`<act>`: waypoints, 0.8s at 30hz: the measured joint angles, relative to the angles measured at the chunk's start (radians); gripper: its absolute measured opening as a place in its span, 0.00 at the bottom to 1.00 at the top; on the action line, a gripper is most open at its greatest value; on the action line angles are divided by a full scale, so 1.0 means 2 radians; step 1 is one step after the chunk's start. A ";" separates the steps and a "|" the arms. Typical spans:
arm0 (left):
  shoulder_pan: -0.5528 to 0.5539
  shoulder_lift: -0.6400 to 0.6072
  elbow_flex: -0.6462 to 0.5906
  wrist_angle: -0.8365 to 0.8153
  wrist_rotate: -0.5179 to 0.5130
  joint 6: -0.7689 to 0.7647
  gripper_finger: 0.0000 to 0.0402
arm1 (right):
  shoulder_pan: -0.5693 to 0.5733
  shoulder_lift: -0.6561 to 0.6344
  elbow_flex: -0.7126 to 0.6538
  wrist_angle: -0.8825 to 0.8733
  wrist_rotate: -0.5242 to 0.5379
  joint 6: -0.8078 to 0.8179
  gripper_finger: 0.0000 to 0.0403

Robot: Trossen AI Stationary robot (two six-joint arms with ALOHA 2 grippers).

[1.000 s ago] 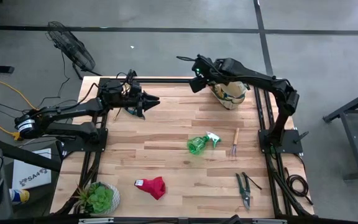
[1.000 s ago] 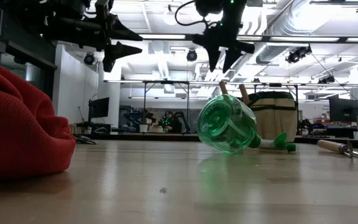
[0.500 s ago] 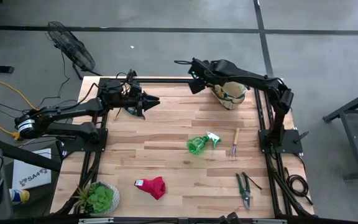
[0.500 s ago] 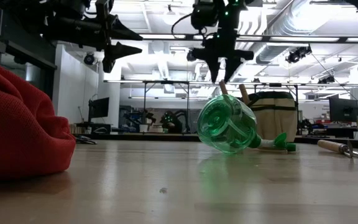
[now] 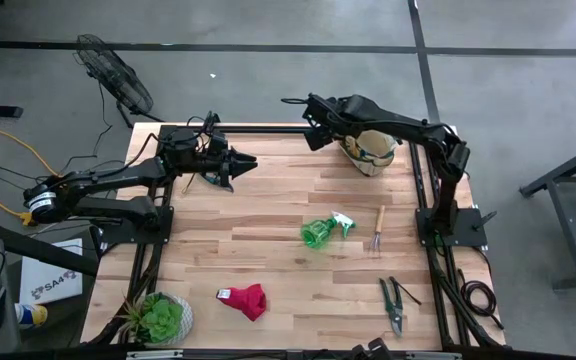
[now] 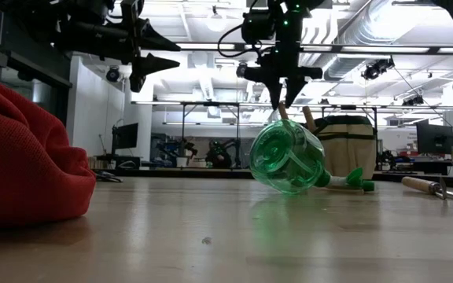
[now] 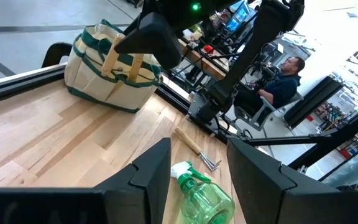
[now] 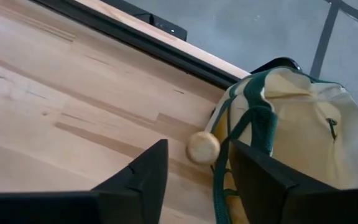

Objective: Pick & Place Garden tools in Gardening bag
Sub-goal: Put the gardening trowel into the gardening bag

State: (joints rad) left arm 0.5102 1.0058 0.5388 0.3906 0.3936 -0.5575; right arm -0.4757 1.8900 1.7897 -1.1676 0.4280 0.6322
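The right gripper (image 5: 313,128) is hovering high over the far edge of the table (image 5: 268,250), just beside the gardening bag (image 5: 368,150), with its fingers parted and the end of a wooden handle between them; the right wrist view is showing a round wooden handle end (image 8: 202,147) sticking out of the canvas tote directly below. The left gripper (image 5: 246,161) is hanging open and empty near the far left. The remaining tools are all lying nearer the front: the green spray bottle (image 5: 323,231) on its side mid-table, nozzle pointing toward the bag; the wooden-handled fork (image 5: 378,230) just to its right, lying front to back; the pruning shears (image 5: 392,304) at front right; the red glove (image 5: 245,299) at front centre. The bottle and fork are probably closer to the right arm.
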 joint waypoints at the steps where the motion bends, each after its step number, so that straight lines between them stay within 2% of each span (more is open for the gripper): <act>1: 0.000 0.000 0.000 0.000 0.000 0.000 0.38 | -0.002 0.000 0.000 0.000 0.000 -0.002 0.36; 10: 0.000 0.000 0.000 0.000 0.000 0.000 0.38 | -0.011 0.000 0.000 -0.005 0.005 -0.026 0.14; 24: 0.000 0.000 0.000 0.000 -0.001 -0.001 0.38 | -0.025 -0.003 -0.001 -0.025 0.034 -0.030 0.13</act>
State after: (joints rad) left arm 0.5103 1.0058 0.5388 0.3908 0.3912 -0.5589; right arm -0.5266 1.8847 1.7885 -1.2178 0.4957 0.5716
